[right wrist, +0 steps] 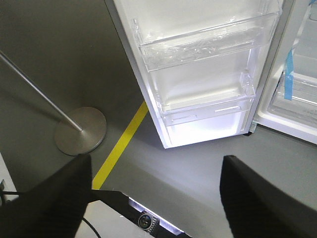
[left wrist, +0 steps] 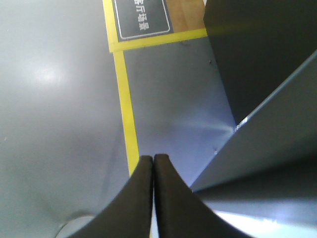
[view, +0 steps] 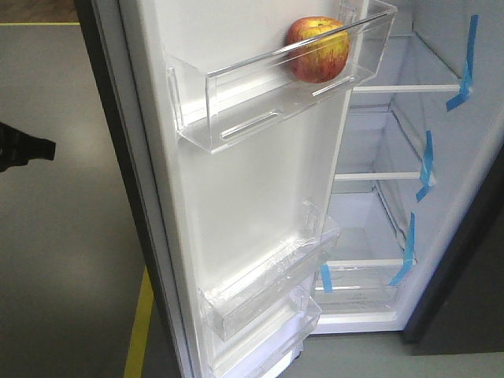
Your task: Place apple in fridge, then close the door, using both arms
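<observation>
Exterior front view: apple (view: 317, 49) sits in the upper door bin (view: 236, 102), top centre of frame, on the white inner side of the open door (view: 236, 205). The fridge (view: 378, 220) interior is at right, its shelves marked with blue tape strips (view: 470, 47). Placing looks done; closing the door is the step in hand.

Left wrist view: left gripper (left wrist: 153, 166) pressed together, holding nothing, low centre of frame. A dark grey panel at right is judged to be the door's outer face. Yellow floor line (left wrist: 124, 99) and a floor sign (left wrist: 141, 17) lie beyond. Suggest a flat, slow push near the free edge, so the apple does not roll in its bin.

Right wrist view: right gripper (right wrist: 156, 198) spread wide, empty, facing the lower door bins (right wrist: 203, 106). It probably sits in the swing path and should clear off first. Stand base (right wrist: 80, 130) at left is on the door's outer side, so likely no obstacle
</observation>
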### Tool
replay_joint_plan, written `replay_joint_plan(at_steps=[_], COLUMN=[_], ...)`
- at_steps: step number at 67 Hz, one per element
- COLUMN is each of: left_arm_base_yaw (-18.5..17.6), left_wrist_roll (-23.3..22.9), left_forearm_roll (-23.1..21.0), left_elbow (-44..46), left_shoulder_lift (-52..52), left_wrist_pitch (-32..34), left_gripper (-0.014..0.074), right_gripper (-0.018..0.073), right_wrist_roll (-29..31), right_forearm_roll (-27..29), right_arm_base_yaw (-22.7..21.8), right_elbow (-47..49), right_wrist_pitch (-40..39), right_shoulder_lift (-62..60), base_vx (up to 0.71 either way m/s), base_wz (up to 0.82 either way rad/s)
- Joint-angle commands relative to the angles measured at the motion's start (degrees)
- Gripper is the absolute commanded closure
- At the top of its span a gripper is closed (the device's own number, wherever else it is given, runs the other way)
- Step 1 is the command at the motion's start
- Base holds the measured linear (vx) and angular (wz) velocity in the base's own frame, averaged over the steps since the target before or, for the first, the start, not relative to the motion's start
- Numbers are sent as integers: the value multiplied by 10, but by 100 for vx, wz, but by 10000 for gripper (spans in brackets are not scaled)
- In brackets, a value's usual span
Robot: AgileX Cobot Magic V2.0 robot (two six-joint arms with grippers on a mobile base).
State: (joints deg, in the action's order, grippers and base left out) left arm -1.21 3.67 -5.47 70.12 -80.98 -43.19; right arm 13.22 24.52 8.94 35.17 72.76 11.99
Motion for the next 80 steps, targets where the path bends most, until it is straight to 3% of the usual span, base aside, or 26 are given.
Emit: replay_joint_plan(at_steps=[1, 18, 34, 52, 62, 80], left_arm_base_yaw=[-5, -5, -6, -6, -6, -36], left_wrist_roll=[7, 112, 132, 248, 268, 287], left_forearm_roll=[-23, -142, -222, -380, -409, -409], left_elbow=[49, 128, 208, 225, 225, 225], left_shoulder_lift=[-21, -114, -186, -209, -209, -208], left_wrist_pitch=[42, 47, 20, -19, -41, -70], left_gripper=[603, 603, 603, 603, 603, 603], right_gripper=[43, 43, 43, 43, 43, 43], right_wrist_roll=[3, 3, 3, 3, 3, 4], right_forearm_roll=[15, 15, 15, 15, 15, 15], right_arm_base_yaw=[-4, -4, -4, -4, -4, -4], right_elbow=[12, 12, 12, 12, 12, 12], right_wrist_pitch=[1, 1, 1, 1, 1, 2], right_shoulder_lift=[7, 7, 7, 7, 7, 7], base_vx=[0, 0, 0, 0, 0, 0], base_wz=[0, 0, 0, 0, 0, 0])
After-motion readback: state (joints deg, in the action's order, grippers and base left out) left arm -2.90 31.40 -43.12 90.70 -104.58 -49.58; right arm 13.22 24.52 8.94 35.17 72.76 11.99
